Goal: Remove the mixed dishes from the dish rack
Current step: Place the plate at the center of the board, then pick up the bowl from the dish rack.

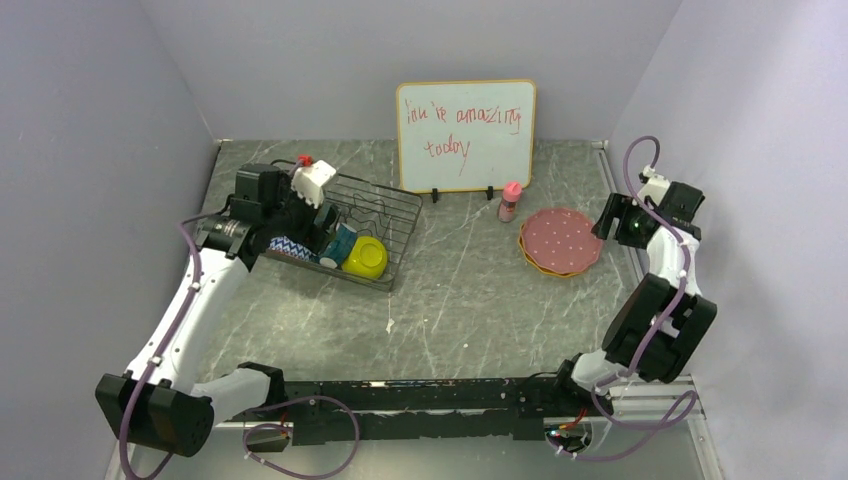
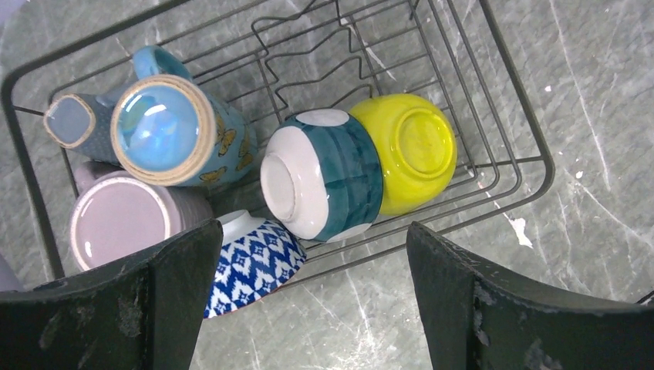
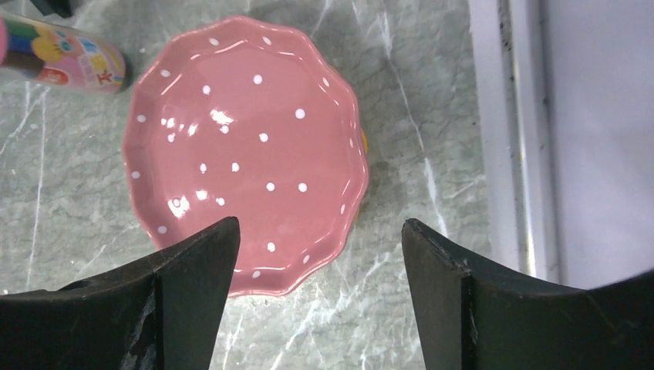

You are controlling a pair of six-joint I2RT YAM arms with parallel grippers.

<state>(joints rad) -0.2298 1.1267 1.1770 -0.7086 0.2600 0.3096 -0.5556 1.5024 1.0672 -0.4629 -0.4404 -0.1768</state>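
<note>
The black wire dish rack (image 1: pixel 392 205) lies at the back left of the table. In the left wrist view the dish rack (image 2: pixel 527 132) holds a blue mug (image 2: pixel 173 131), a small grey cup (image 2: pixel 71 120), a lilac mug (image 2: pixel 116 222), a blue-patterned bowl (image 2: pixel 254 258), a teal and white cup (image 2: pixel 328 173) and a yellow bowl (image 2: pixel 407 150). My left gripper (image 2: pixel 315 231) hovers open above the rack's near edge, holding nothing. The pink speckled plate (image 3: pixel 247 154) lies on an orange-yellow plate (image 3: pixel 363 139) on the table at the right. My right gripper (image 3: pixel 318 223) stands open beside the plate's right rim, empty.
A white board with red writing (image 1: pixel 465 135) stands at the back wall. A small pink bottle (image 1: pixel 510 202) stands just left of the plates (image 1: pixel 560 240). A metal rail (image 3: pixel 505 131) runs along the table's right edge, near the right gripper (image 1: pixel 606 226).
</note>
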